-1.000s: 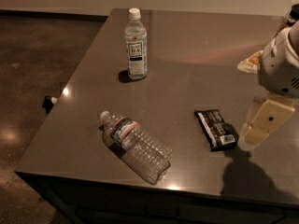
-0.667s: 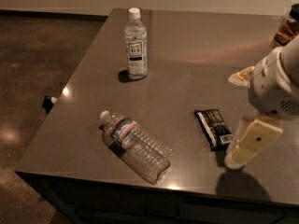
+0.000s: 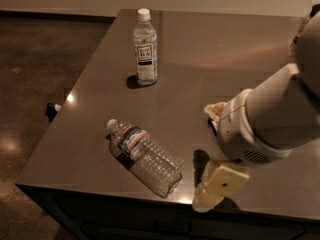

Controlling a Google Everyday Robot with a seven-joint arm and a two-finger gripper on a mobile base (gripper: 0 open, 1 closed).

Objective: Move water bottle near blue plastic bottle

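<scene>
The water bottle (image 3: 145,156) lies on its side near the table's front edge, cap pointing back-left, with its red-white-blue label band near the neck. The blue plastic bottle (image 3: 145,48) stands upright at the back of the table, white cap on top and white label with dark print. My gripper (image 3: 205,156) hangs over the table just right of the water bottle's base and does not touch it. Its cream fingers (image 3: 220,183) stand wide apart, open and empty. The bulky white arm (image 3: 270,119) reaches in from the right.
The dark grey table (image 3: 90,129) has its left edge and front edge close to the water bottle. Dark floor lies to the left. A small dark object (image 3: 51,110) sits at the table's left edge. A dark packet under the arm is mostly hidden.
My arm and gripper have moved left and toward the front, closer to the water bottle, and now cover the dark packet. Both bottles have stayed put.
</scene>
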